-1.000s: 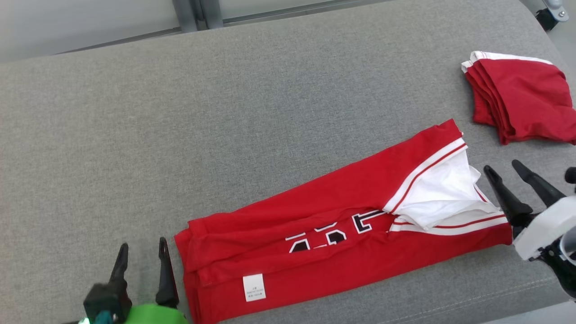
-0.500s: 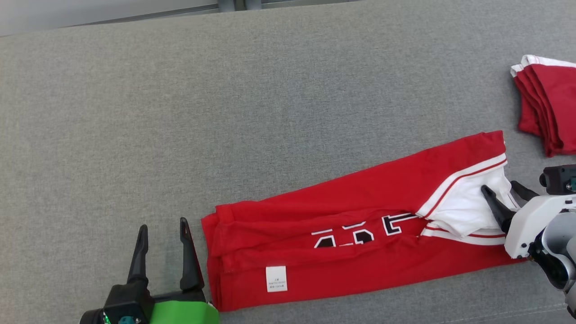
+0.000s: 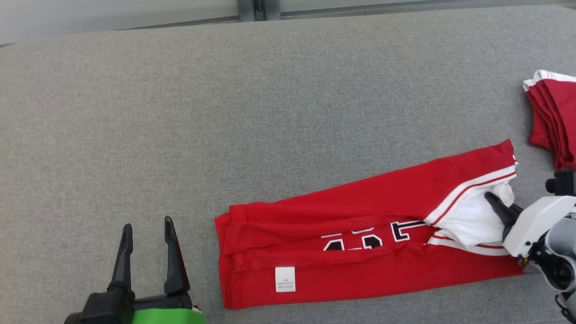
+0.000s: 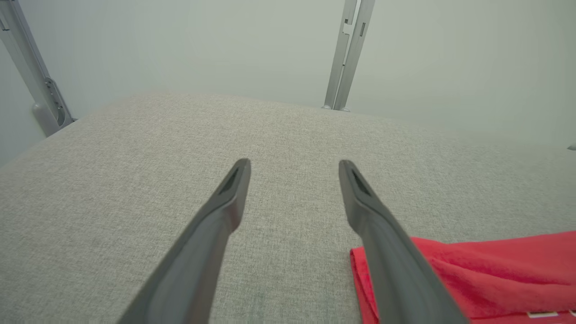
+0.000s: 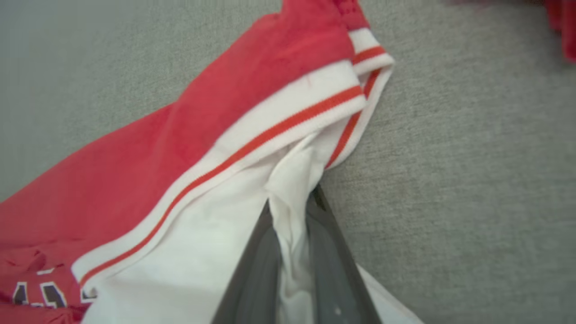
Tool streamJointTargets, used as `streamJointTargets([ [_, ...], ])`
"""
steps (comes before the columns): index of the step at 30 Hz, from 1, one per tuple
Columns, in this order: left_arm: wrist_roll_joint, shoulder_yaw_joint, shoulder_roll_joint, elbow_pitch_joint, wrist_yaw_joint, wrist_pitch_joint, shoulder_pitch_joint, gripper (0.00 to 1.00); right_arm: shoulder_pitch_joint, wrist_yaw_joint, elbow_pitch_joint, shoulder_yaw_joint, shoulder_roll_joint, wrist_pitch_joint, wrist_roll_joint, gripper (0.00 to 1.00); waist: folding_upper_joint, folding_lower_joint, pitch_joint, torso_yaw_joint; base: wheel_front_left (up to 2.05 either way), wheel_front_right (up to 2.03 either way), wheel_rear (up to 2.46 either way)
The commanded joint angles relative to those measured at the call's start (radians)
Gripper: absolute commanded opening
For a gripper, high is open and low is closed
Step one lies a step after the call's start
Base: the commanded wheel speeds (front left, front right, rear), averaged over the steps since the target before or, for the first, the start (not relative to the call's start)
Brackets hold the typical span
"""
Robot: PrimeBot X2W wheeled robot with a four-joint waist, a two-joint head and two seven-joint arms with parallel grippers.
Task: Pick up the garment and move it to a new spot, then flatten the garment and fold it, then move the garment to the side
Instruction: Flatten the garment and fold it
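Garment (image 3: 360, 238): red jersey knit, folded into a long strip, lying slanted along the near edge of the cushion (image 3: 270, 112). It has ribbed white-and-red trim, black-and-white numerals and a small white care tag (image 3: 285, 279). Cushion is a coarse grey weave and looks grippy.

Right gripper (image 5: 292, 202) is pinched tight on the garment's thin white inner layer (image 3: 468, 220), at the cushion's near-right end. Left gripper (image 3: 148, 222) is spread wide, holding nothing, over the cushion's near-left.

Risks:
- The bite looks like one layer only, so a lift could peel the fold open or slip.
- Drag on the weave would bunch the strip.
- It could snag the red stack (image 3: 553, 117) at the cushion's right.
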Motion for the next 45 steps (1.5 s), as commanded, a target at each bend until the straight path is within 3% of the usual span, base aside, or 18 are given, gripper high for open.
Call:
streamJointTargets([
  [1, -0.012, -0.001, -0.001, -0.001, 0.003, -0.002, 0.025, 1.0, 0.024, -0.002, 0.011, -0.02, -0.03, 0.002, 0.031, 0.0, 0.0, 0.0, -0.034, 0.005, 0.0, 0.0, 0.0],
  [9, -0.042, -0.003, -0.001, 0.016, 0.006, -0.002, 0.075, 1.0, 0.071, -0.001, 0.006, -0.169, -0.244, -0.002, 0.126, 0.0, 0.0, 0.0, -0.13, 0.017, 0.0, 0.0, 0.0],
  [13, -0.053, 0.009, -0.001, 0.027, 0.001, -0.003, 0.113, 1.0, 0.103, -0.001, -0.118, -0.199, -0.311, 0.037, 0.146, 0.0, 0.0, 0.0, -0.182, 0.011, 0.0, 0.0, 0.0],
  [16, -0.059, 0.014, -0.001, 0.024, 0.006, -0.002, 0.127, 1.0, 0.108, -0.001, -0.254, -0.194, -0.32, 0.084, 0.141, 0.0, 0.0, 0.0, -0.199, 0.003, 0.0, 0.0, 0.0],
  [20, -0.061, -0.003, -0.001, 0.028, -0.004, -0.002, 0.114, 1.0, 0.107, -0.001, -0.408, -0.135, -0.239, 0.165, 0.099, 0.0, 0.0, 0.0, -0.189, -0.001, 0.0, 0.0, 0.0],
  [23, -0.051, -0.023, -0.001, 0.034, -0.009, -0.002, 0.076, 1.0, 0.098, -0.001, -0.447, -0.076, -0.124, 0.203, 0.025, 0.0, 0.0, 0.0, -0.16, 0.006, 0.0, 0.0, 0.0],
  [32, -0.046, -0.048, 0.0, 0.064, -0.007, -0.002, 0.039, 1.0, 0.11, 0.0, -0.318, -0.056, 0.262, 0.129, -0.203, 0.0, 0.0, 0.0, -0.102, 0.042, 0.0, 0.0, 0.0],
  [40, -0.051, -0.041, 0.0, 0.078, -0.003, -0.002, 0.037, 1.0, 0.147, 0.0, -0.281, -0.056, 0.404, 0.116, -0.291, 0.02, 0.0, 0.0, -0.105, 0.039, 0.0, 0.0, 0.0],
  [41, -0.048, -0.041, 0.0, 0.079, -0.006, -0.002, 0.037, 1.0, 0.142, 0.0, -0.28, -0.056, 0.415, 0.109, -0.297, 0.09, 0.0, 0.0, -0.105, 0.036, 0.0, 0.0, 0.0],
  [42, -0.043, -0.04, 0.0, 0.08, -0.007, -0.002, 0.036, 1.0, 0.135, 0.0, -0.288, -0.048, 0.434, 0.102, -0.293, 0.38, 0.0, 0.0, -0.106, 0.032, 0.0, 0.0, 0.0],
  [43, -0.04, -0.039, 0.0, 0.081, -0.007, -0.002, 0.035, 1.0, 0.13, 0.0, -0.296, -0.04, 0.448, 0.1, -0.285, 1.0, 0.0, 0.0, -0.108, 0.028, 0.0, 0.0, 0.0],
  [45, -0.034, -0.031, 0.0, 0.084, -0.008, -0.002, 0.035, 1.0, 0.127, 0.0, -0.312, -0.013, 0.465, 0.107, -0.264, 1.0, 0.0, 0.0, -0.112, 0.016, 0.0, 0.0, 0.0],
])
